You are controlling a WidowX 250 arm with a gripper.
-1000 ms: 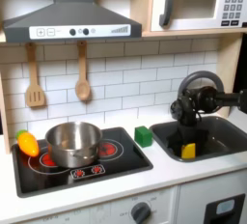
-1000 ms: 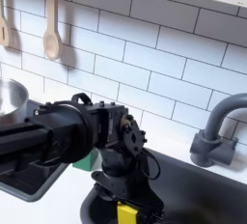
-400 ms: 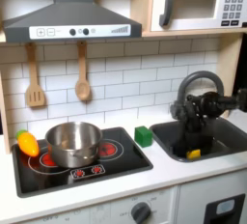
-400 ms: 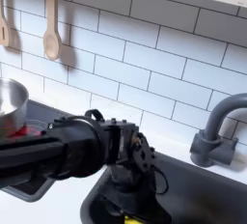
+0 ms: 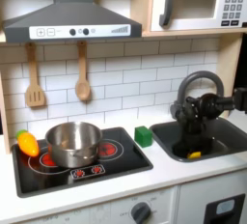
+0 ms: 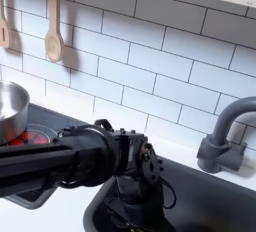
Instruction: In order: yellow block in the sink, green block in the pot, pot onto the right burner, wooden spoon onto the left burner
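In the first exterior view, the pot [image 5: 73, 143] is seen on the stove, the green block [image 5: 143, 135] beside the sink [image 5: 228, 131], and the gripper [image 5: 193, 147] lowered over the yellow block [image 5: 195, 154]; its opening cannot be told

The claw [image 5: 193, 143] hides most of the yellow block [image 5: 195, 154] (jaws indistinct).

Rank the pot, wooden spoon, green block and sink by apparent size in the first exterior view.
1. sink
2. pot
3. wooden spoon, longer than the pot is tall but slimmer
4. green block
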